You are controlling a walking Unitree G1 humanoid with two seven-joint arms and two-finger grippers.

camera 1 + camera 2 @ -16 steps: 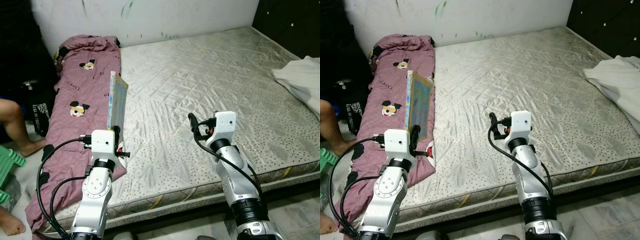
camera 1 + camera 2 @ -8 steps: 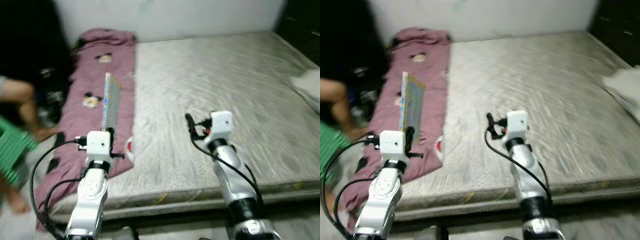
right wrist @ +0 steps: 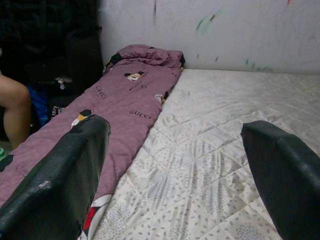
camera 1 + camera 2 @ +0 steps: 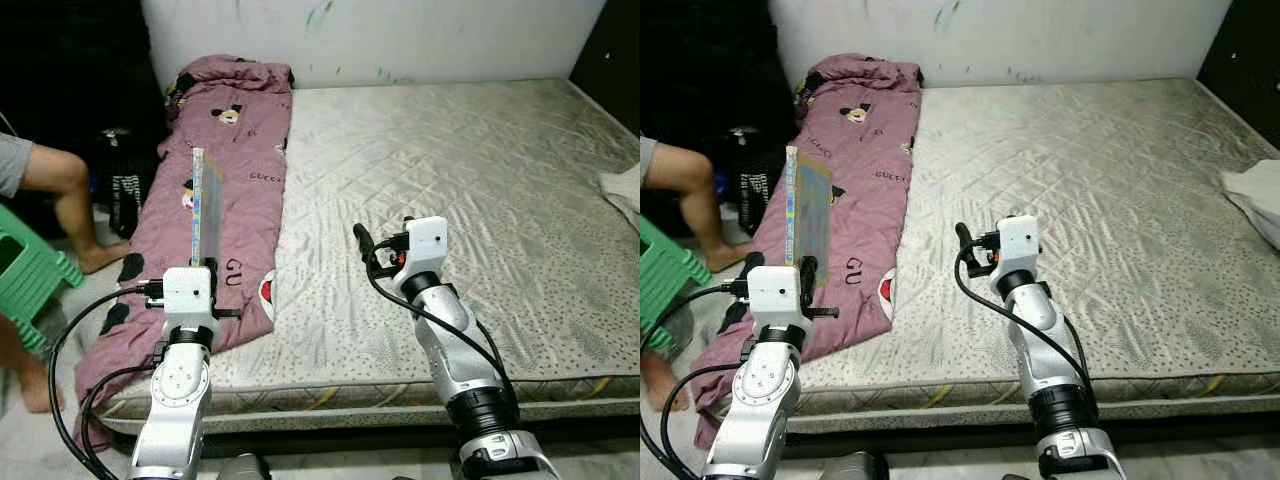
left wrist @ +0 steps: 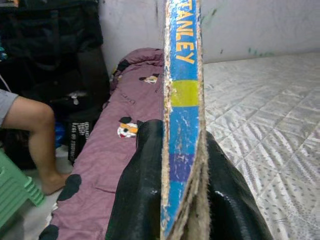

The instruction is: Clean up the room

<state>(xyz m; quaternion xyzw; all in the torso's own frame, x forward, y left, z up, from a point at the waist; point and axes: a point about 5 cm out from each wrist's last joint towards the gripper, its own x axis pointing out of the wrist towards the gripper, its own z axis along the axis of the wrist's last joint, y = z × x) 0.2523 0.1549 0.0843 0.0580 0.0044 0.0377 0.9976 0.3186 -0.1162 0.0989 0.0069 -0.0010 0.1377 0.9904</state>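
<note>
My left tool (image 4: 205, 268) is clenched on a thin, worn blue-and-yellow book (image 4: 204, 213) printed with yellow letters, holding it upright on edge over the maroon cartoon-print blanket (image 4: 225, 170). In the left wrist view both black fingers (image 5: 134, 192) press the book's spine (image 5: 181, 120) from either side. The blanket runs in a long strip down the left side of the bare grey quilted mattress (image 4: 470, 190) and hangs over its near corner. My right tool (image 4: 361, 243) hovers over the mattress near the front edge, fingers (image 3: 65, 175) spread wide apart, grasping nothing. A white crumpled cloth (image 4: 626, 188) lies at the mattress's far right edge. On the floor to the left, a person's bare leg (image 4: 70, 205) beside a green plastic stool (image 4: 28, 285), black bags (image 4: 120, 180) behind.
</note>
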